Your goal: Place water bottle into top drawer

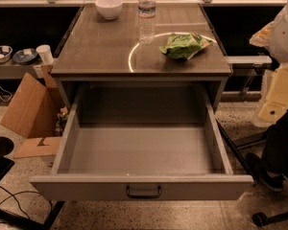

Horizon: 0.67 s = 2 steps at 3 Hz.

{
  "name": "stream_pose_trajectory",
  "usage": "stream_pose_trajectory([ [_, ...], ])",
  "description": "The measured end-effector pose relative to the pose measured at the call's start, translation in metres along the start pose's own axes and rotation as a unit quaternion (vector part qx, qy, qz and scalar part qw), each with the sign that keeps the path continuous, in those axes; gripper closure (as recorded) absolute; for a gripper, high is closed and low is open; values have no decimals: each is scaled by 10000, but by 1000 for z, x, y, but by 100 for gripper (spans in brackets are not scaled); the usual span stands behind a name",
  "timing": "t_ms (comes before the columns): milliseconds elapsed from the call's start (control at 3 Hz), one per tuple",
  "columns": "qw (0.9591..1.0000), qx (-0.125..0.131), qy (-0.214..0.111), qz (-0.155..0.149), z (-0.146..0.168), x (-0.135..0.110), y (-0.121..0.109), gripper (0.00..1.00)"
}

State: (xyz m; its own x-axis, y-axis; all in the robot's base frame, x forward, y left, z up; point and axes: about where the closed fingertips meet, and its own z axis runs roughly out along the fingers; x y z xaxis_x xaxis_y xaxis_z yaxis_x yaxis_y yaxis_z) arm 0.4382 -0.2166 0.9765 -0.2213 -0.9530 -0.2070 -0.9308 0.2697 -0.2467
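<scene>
The water bottle is clear with a white cap and stands upright at the back centre of the cabinet top. The top drawer below is pulled fully out and holds nothing. A dark pull handle sits at the centre of its front panel. My arm comes in at the right edge of the view. Its pale gripper hangs beside the cabinet's right side, well above drawer height. It is well apart from the bottle and nothing shows in it.
A white bowl stands left of the bottle. A green snack bag lies right of it. A cardboard box and a paper cup are at the left. A dark leg and shoe and a chair wheel are at the right.
</scene>
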Motion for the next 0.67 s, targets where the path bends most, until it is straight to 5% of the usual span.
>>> stream_pose_trajectory([
  [667,9999,113,-46,-18,-3,-3,-2,0],
])
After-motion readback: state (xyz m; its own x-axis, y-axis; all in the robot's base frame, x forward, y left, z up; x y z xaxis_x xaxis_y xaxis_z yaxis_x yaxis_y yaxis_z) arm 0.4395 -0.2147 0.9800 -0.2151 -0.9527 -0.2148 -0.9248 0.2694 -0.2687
